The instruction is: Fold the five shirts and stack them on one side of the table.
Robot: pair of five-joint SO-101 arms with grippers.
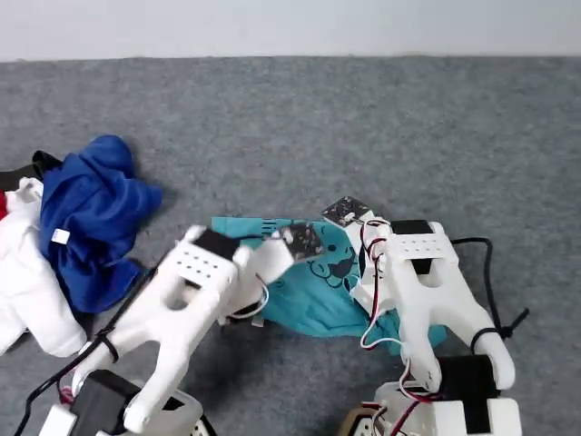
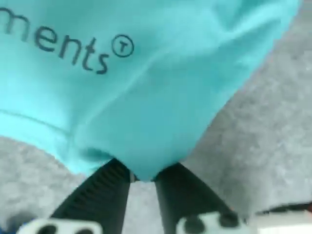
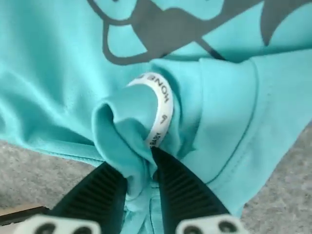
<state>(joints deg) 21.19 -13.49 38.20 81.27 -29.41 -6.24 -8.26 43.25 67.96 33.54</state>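
The teal shirt (image 1: 313,295) is lying crumpled near the front of the grey tabletop (image 1: 381,127), between the two arms. The left tool (image 2: 142,176) is pinching its edge, and the right tool (image 3: 141,163) is gripping a bunched fold beside a white label (image 3: 163,109). A blue shirt (image 1: 91,213) and a white shirt (image 1: 27,291) are sitting heaped together near the tabletop's left edge.

This is looking like a robotics lab, with a grey felt-covered bench (image 1: 381,127) meeting a plain white wall (image 1: 290,27) and carrying two white arms (image 1: 182,304) (image 1: 427,272) trailing bare wires (image 1: 373,272).
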